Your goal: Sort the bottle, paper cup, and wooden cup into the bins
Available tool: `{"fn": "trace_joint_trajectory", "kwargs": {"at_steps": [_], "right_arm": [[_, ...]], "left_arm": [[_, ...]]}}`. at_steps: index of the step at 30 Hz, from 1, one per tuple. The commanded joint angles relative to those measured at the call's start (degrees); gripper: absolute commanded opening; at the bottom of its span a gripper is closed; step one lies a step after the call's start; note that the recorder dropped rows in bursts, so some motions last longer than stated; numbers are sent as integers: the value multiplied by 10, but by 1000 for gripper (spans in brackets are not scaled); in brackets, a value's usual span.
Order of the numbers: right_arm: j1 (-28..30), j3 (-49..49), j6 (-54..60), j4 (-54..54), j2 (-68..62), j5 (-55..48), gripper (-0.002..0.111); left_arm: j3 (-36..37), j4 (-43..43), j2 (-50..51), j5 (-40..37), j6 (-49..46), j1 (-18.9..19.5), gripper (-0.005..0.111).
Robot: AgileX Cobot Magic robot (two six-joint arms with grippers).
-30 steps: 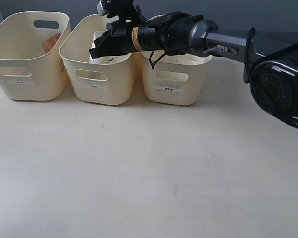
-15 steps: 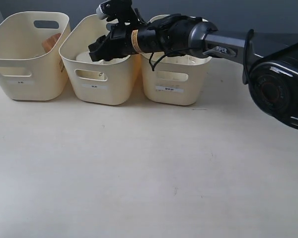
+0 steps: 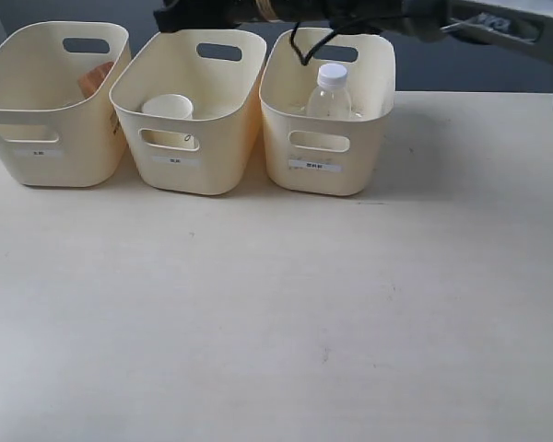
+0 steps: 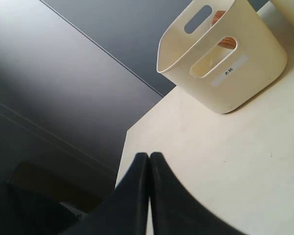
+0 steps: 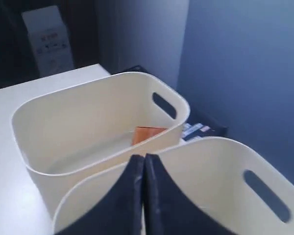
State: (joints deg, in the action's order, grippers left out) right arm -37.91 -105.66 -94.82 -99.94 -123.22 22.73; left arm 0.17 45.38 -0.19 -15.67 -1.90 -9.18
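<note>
- Risk: the right arm (image 3: 369,14) hangs across the back of a row of three alike cream plastic bins with rounded corners and oval handle cut-outs, just above their rims. If it dips on its way out, we expect it to catch a rear wall and shove or tip a bin.
- Risk: a black cable loop (image 3: 300,48) dangles off that arm by the rear cut-out of the right bin (image 3: 369,147). It could snag there and drag the bin.
- Risk: the small clear plastic bottle with a white screw cap (image 3: 330,92) stands upright, its cap near rim height. It looks light and tall, so a knock to its bin would likely topple it.
- Right gripper (image 5: 141,161): fingers pressed together, nothing between them, above the rim of the middle bin (image 3: 212,157).
- Left gripper (image 4: 148,159): fingers pressed together, empty, over the pale table (image 3: 304,304), well apart from the left bin (image 3: 37,110).
- Left bin: only a brown sliver (image 3: 97,78) shows. We take it for the squat dark-brown wooden cup, but cannot confirm its shape.
- Middle bin: the plain white tapered paper cup (image 3: 168,108), upright, mouth up.
- Right bin: the bottle alone.
- No task item lies on the open table. Sorting looks complete to us.
</note>
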Motion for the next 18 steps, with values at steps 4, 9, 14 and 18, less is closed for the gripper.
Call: {"fn": "trace_joint_trajectory", "kwargs": {"at_steps": [4, 9, 14, 18], "right_arm": [[6, 226, 118, 27, 182, -116, -1], [32, 350, 165, 81, 327, -127, -1], [69, 447, 180, 92, 457, -170, -1], [76, 514, 180, 92, 563, -227, -1]], "left_arm": [[-2, 1, 2, 7, 3, 0, 0], [-2, 1, 2, 7, 3, 0, 0], [-2, 1, 2, 7, 3, 0, 0], [-2, 1, 2, 7, 3, 0, 0]]}}
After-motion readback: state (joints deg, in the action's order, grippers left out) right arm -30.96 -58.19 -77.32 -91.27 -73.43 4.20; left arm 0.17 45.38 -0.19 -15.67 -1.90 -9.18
